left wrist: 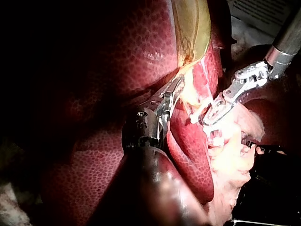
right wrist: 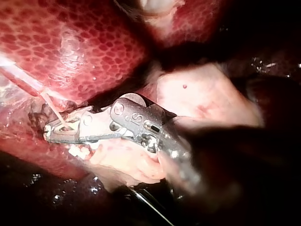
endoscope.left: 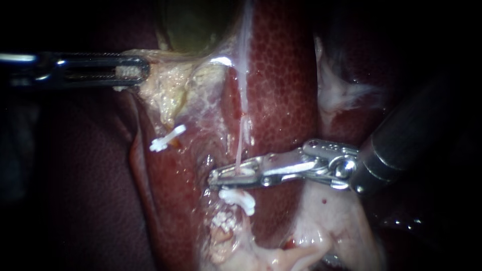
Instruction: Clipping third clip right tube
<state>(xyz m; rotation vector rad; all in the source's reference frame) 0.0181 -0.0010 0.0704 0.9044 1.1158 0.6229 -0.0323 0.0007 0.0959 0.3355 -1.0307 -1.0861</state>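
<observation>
The tube (endoscope.left: 243,135) is a thin pale strand running down over the liver (endoscope.left: 286,90) from below the gallbladder (endoscope.left: 196,25). Its lower end passes between the jaws of the right instrument (endoscope.left: 216,178). That instrument reaches the tube from the right and crosses it almost at a right angle. Its jaws stand narrow and press the tube from both sides. The right wrist view shows the same, with the tube entering the jaws close to their tips.

A white clip (endoscope.left: 240,198) sits on the tube just beyond the jaws, on the side away from the gallbladder, and almost touches the nearer jaw. A second clip (endoscope.left: 168,138) lies well to the tube's left, tilted, on pale fatty tissue (endoscope.left: 165,85).

The left instrument (endoscope.left: 143,70) lies farther left of the tube, up near the gallbladder. Its jaws are closed on the edge of that pale tissue and hold it taut.
</observation>
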